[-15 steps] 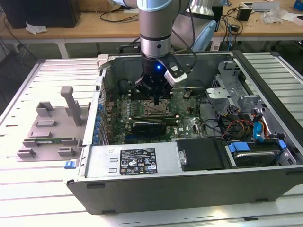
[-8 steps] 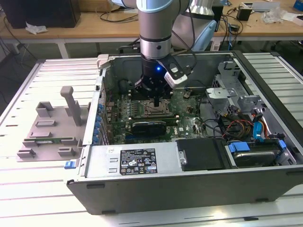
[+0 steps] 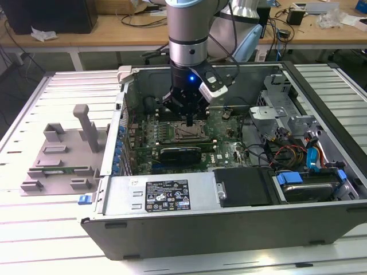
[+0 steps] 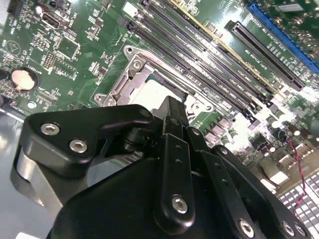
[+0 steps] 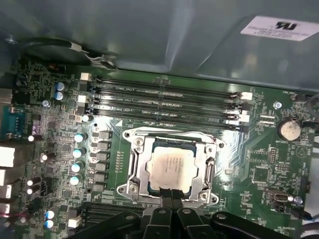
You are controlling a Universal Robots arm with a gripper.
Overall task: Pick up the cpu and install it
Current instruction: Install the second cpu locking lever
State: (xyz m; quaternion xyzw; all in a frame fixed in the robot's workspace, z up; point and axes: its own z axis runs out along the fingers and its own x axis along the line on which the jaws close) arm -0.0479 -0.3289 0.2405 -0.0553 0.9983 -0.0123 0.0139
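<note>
The cpu (image 5: 171, 168), a small square chip with a silver-grey top, lies flat inside the metal-framed socket (image 5: 133, 169) on the green motherboard. It also shows as a pale patch (image 4: 149, 92) in the second wrist view. My gripper (image 5: 172, 193) hangs straight down over the socket, its two black fingers pressed together, with the tips at the chip's near edge. Nothing shows between the fingers. In the exterior view my gripper (image 3: 190, 121) stands just above the socket (image 3: 184, 133) inside the open computer case (image 3: 172, 215).
Black memory slots (image 5: 164, 102) run beside the socket, and capacitors (image 5: 77, 152) line its other side. A drive cage and cables (image 3: 298, 143) fill the case on the exterior view's right. A grey fixture block (image 3: 63, 154) sits on the table at the exterior view's left.
</note>
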